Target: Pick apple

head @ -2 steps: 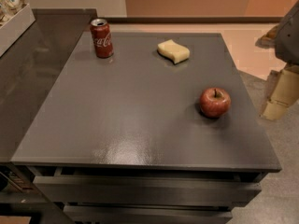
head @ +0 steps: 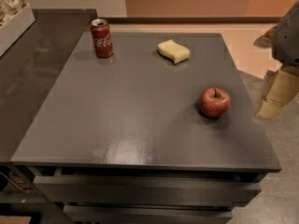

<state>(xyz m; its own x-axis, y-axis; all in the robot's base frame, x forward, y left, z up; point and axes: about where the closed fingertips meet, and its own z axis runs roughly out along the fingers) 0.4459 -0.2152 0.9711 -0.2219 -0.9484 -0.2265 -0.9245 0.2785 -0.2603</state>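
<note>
Barely anything's moved: our gripper (head: 279,93) still hangs beside the table (head: 140,106) near the apple (head: 215,102), wide open, so the pick hasn't started.

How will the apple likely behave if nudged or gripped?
The apple is round, resting near the table's right edge, so a sideways nudge would probably roll it. Its smooth skin might slip when squeezed. The gripper hangs beyond that edge.

Table (head: 140,125): dark grey top
Apple (head: 215,102): near right edge
Can (head: 101,38): far-left corner
Sponge (head: 173,51): near far edge
Gripper (head: 270,104): off the right edge
</note>
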